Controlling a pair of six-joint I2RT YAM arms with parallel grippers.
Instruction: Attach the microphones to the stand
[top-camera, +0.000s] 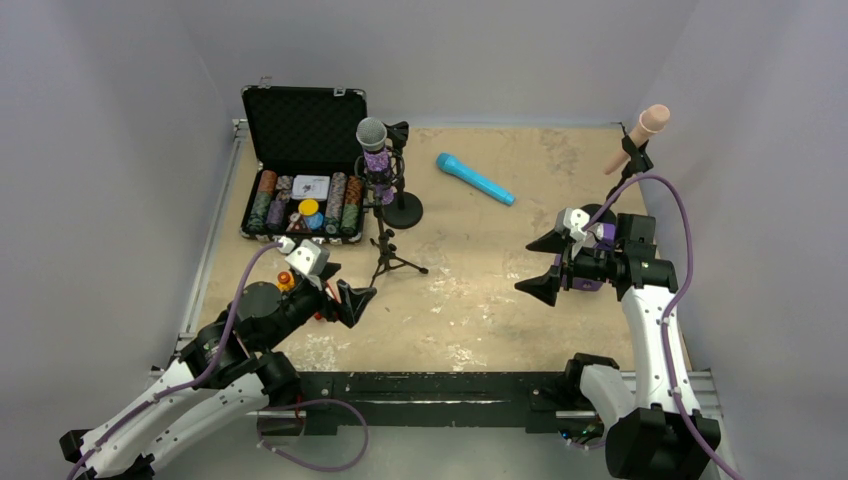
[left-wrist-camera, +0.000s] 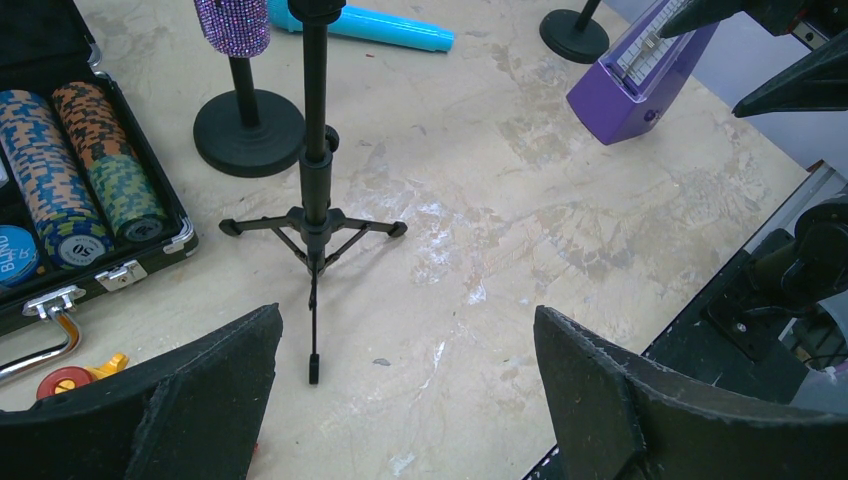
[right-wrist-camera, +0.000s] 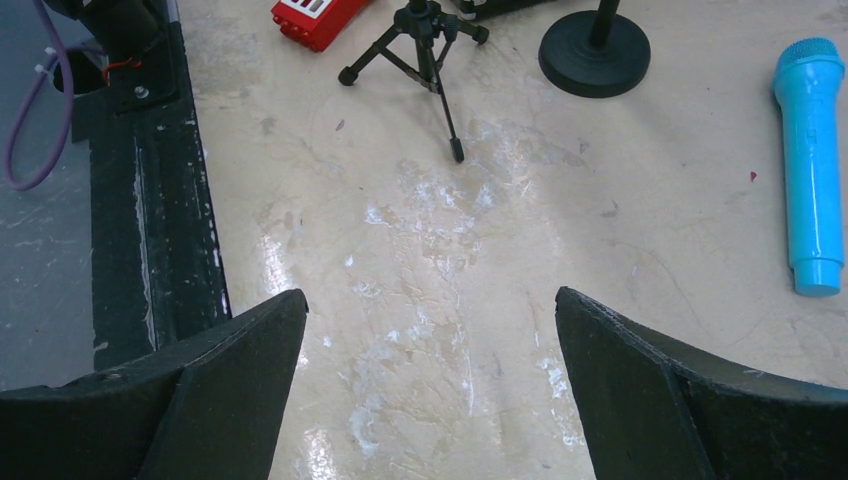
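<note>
A glittery purple microphone (top-camera: 376, 160) with a silver mesh head stands upright, clipped in among a tripod stand (top-camera: 386, 252) and a round-base stand (top-camera: 403, 209); which of the two holds it I cannot tell. A pale pink microphone (top-camera: 643, 128) sits tilted in a stand (top-camera: 630, 168) at the far right. The bright blue microphone (top-camera: 475, 178) (right-wrist-camera: 809, 150) (left-wrist-camera: 372, 25) lies flat on the table behind the middle. My left gripper (top-camera: 345, 285) (left-wrist-camera: 405, 330) is open and empty, near the tripod's feet (left-wrist-camera: 314, 235). My right gripper (top-camera: 530, 265) (right-wrist-camera: 430, 310) hangs open and empty over bare table.
An open black case of poker chips (top-camera: 300, 195) (left-wrist-camera: 70, 190) lies at the back left. A purple metronome (left-wrist-camera: 640, 80) stands by the right gripper. A red object (right-wrist-camera: 316, 14) lies near the left gripper. Grey walls close in the table on three sides.
</note>
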